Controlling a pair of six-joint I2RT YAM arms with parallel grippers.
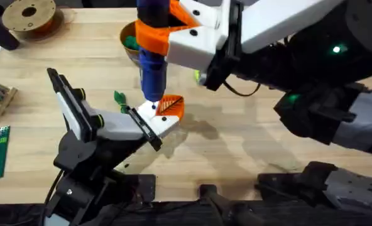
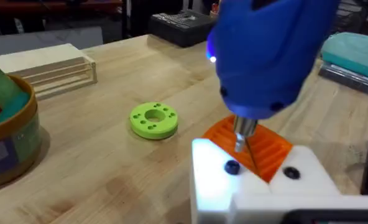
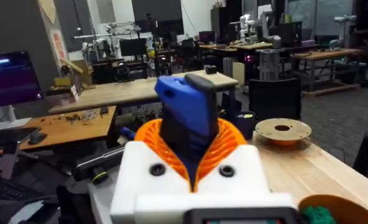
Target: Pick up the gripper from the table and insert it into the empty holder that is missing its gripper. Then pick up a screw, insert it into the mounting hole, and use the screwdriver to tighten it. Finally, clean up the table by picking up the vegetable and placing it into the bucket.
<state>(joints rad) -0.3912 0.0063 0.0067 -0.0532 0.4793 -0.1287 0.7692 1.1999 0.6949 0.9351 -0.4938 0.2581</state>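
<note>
Now right gripper (image 3: 193,163) fingers clamped on the blue screwdriver (image 1: 152,63), tip down on the holder (image 2: 246,186) beside its orange gripper (image 1: 171,105), left fingers' state unclear, bucket (image 2: 13,149) and vegetable (image 1: 119,97) just beyond holder on worktop (image 1: 249,144).

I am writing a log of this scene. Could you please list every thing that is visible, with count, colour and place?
screwdriver: 1, blue, held upright by the right gripper, tip at the holder
gripper: 1, orange, seated in the holder
holder: 1, white, at the left arm's tip
vegetable: 1, dark green, on the table beside the holder
bucket: 1, olive-brown, behind the screwdriver
ring disc: 1, bright green, on the table
spool: 1, brown, far left corner
table: 1, pale wood
right gripper: 1, white and orange, shut on the screwdriver
</note>
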